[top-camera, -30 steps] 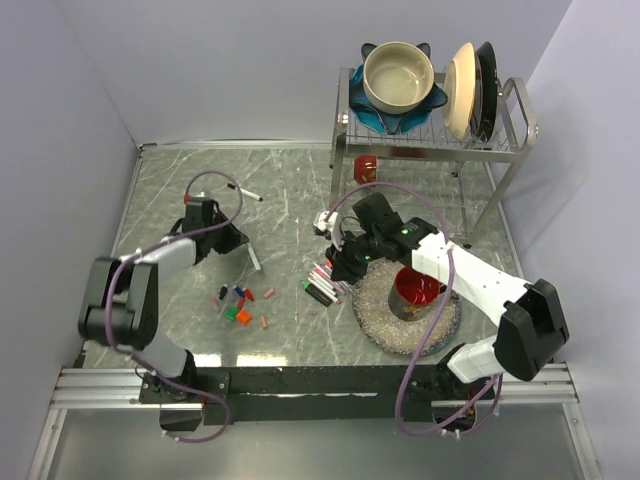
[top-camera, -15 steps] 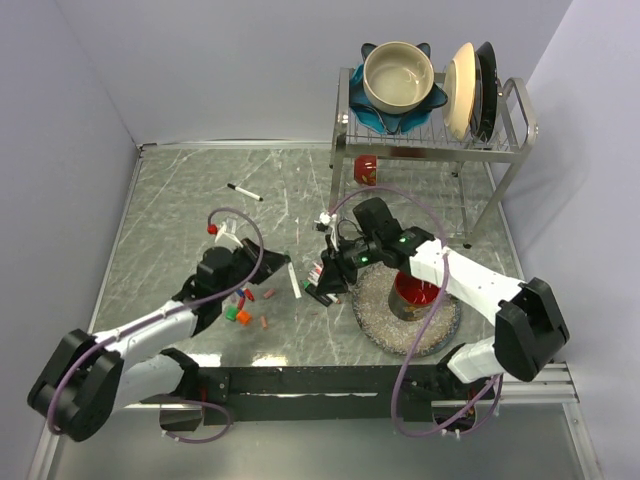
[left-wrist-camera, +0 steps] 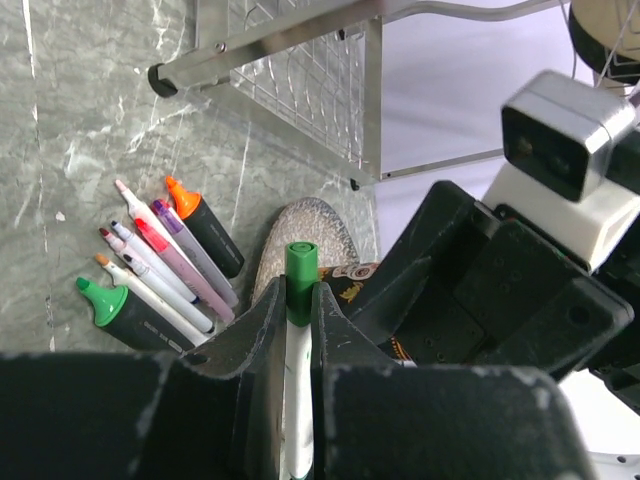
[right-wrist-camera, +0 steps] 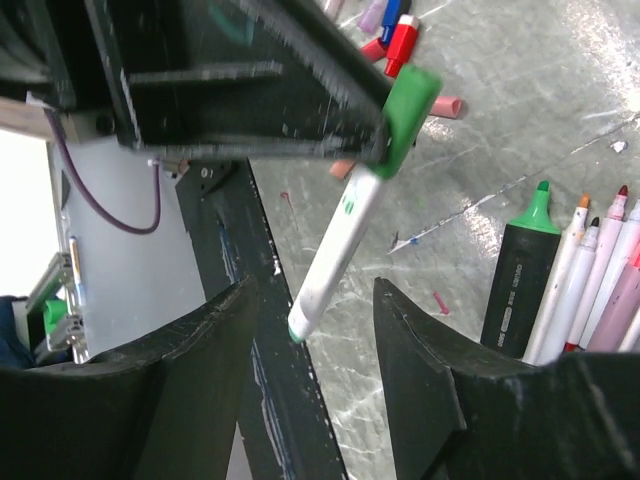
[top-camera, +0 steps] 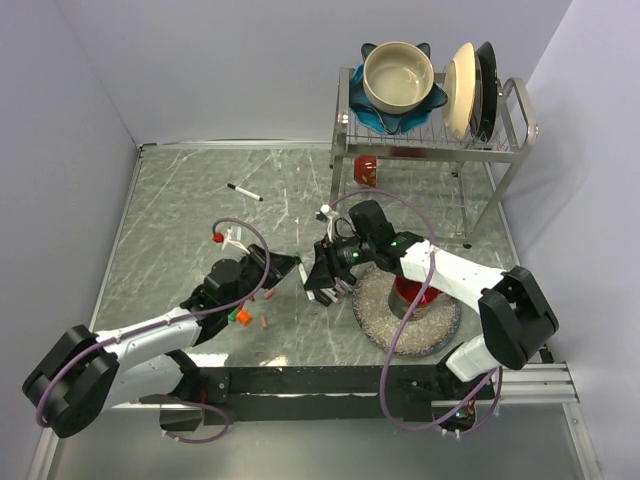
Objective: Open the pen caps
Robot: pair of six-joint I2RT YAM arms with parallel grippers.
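A: Left gripper (left-wrist-camera: pixel 298 300)?
B: Clenched on a white marker (right-wrist-camera: pixel 335 240) — the green cap (left-wrist-camera: pixel 301 262) is seen fitted, just past the fingertips (left-wrist-camera: pixel 262 320).
A: Right gripper (right-wrist-camera: pixel 315 335)?
B: Held spread; the barrel end is framed between its fingers (right-wrist-camera: pixel 190 370), untouched.

- A metal dish rack (top-camera: pixel 440 150) is standing at the upper right of the top view, on a grey marbled table (top-camera: pixel 180 200).
- A beige bowl (top-camera: pixel 398 75) is sitting in a blue dish (top-camera: pixel 372 112) on the rack's left half. A cream plate (top-camera: pixel 460 90) and a black plate (top-camera: pixel 489 80) are standing on edge to its right.
- A small red container (top-camera: pixel 366 168) is sitting on the table beneath the rack's left end.
- A red mug (top-camera: pixel 418 292) is resting on a round speckled mat (top-camera: pixel 430 325), right of centre.
- Uncapped markers (left-wrist-camera: pixel 190 262) are lying side by side at the left of the left wrist view, tips pointing to the upper left.
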